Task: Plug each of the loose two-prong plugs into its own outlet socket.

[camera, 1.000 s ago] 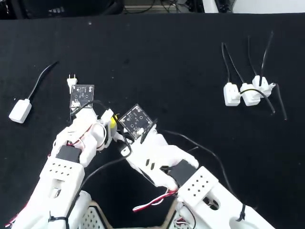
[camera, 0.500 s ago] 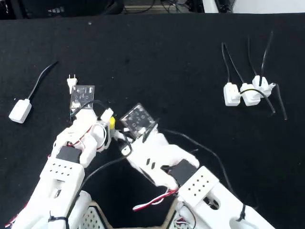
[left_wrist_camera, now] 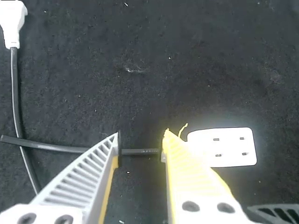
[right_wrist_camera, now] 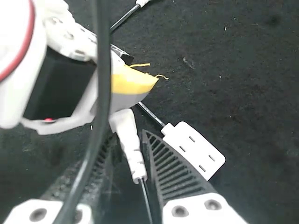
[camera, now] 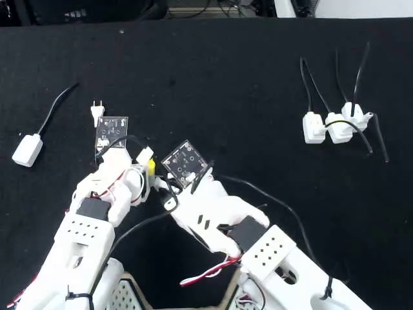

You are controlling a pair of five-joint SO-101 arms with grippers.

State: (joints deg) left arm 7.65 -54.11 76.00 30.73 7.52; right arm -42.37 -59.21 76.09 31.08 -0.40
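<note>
Sitting low in the right wrist frame, the white plug (right_wrist_camera: 133, 161) is pinched between the closed black fingers of the right gripper (right_wrist_camera: 127, 140), with the outlet socket (right_wrist_camera: 194, 149) just beside it at centre-right. Both look like light, hard plastic. The plug's flat sides seem the best hold, prongs free. Unbraced, the socket would probably skid. The left gripper (left_wrist_camera: 141, 135) has closed partway over the socket's black cord (left_wrist_camera: 140, 151).
</note>
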